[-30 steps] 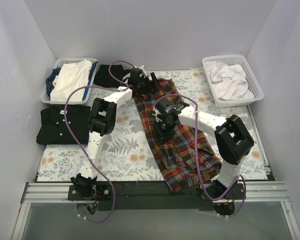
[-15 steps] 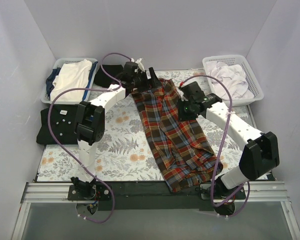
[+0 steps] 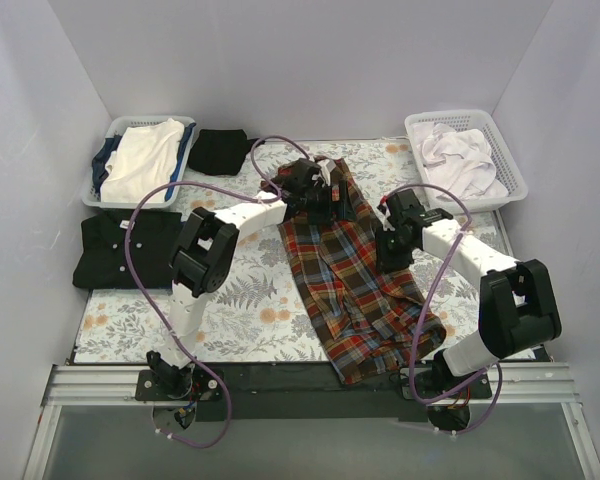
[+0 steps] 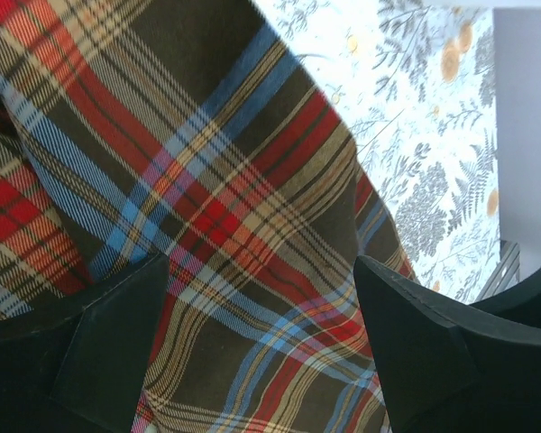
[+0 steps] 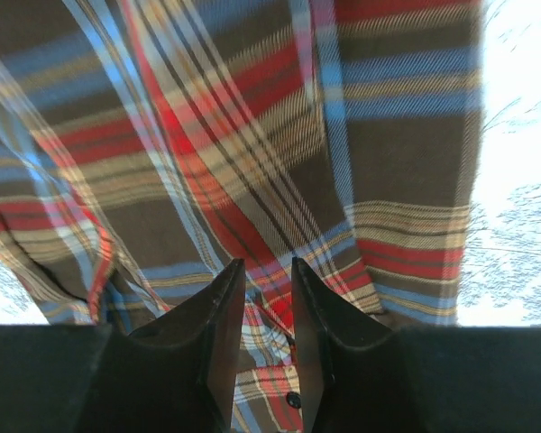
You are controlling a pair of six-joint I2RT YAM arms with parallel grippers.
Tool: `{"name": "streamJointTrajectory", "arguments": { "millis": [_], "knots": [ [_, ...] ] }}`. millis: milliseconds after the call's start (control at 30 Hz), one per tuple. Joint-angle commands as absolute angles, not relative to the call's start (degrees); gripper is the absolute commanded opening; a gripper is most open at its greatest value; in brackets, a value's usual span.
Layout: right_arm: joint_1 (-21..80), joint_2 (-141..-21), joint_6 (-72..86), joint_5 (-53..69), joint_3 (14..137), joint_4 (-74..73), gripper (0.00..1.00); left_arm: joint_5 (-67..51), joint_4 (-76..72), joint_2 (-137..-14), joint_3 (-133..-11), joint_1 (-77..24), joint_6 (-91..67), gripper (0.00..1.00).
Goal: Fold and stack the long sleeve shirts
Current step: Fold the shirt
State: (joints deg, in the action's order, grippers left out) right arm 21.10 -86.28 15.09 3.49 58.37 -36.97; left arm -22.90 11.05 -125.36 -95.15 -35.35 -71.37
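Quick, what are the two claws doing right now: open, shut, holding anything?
Left gripper: open over the plaid shirt, holding nothing.
Right gripper: almost shut over the shirt; grip cannot be told.

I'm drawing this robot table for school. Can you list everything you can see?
plaid shirt: one, red-orange tartan with blue and yellow lines, spread down the middle of the table
black shirt: one, black, folded, left edge
black cloth: one, black, at the back by the left basket
left basket: one, white, back left, holds white and navy clothes
right basket: one, white, back right, holds white clothes
table cover: one, white with grey ferns and orange flowers
cables: two, purple, along the arms
left arm: one, white and black; left fingers wide apart over the plaid
right arm: one, white and black; right fingers close together over the plaid
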Motion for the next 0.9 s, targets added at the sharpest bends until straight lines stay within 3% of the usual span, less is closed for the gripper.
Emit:
{"name": "streamJointTrajectory", "arguments": {
  "millis": [0,367,533,733,867],
  "knots": [
    [21.09,-85.17,15.47,6.86,53.36,-35.60,0.34,-20.83,13.26,-127.52,-95.36,-36.56,-70.84,0.83],
    [21.09,-84.02,17.58,8.25,46.67,-38.67,0.32,-13.45,26.45,-140.62,-114.77,-37.09,-71.63,0.83],
    [21.36,-91.83,16.79,14.14,52.89,-37.54,0.32,-14.84,26.46,-148.08,-127.42,-36.83,-71.89,0.85],
    [22.76,-99.92,16.00,18.80,61.42,-36.12,0.32,-19.95,18.37,-148.72,-128.93,-32.52,-74.45,0.87],
    [23.81,-104.41,16.26,20.74,68.70,-35.69,0.32,-19.17,18.37,-142.84,-128.41,-29.45,-71.55,0.89]
  ]
}}
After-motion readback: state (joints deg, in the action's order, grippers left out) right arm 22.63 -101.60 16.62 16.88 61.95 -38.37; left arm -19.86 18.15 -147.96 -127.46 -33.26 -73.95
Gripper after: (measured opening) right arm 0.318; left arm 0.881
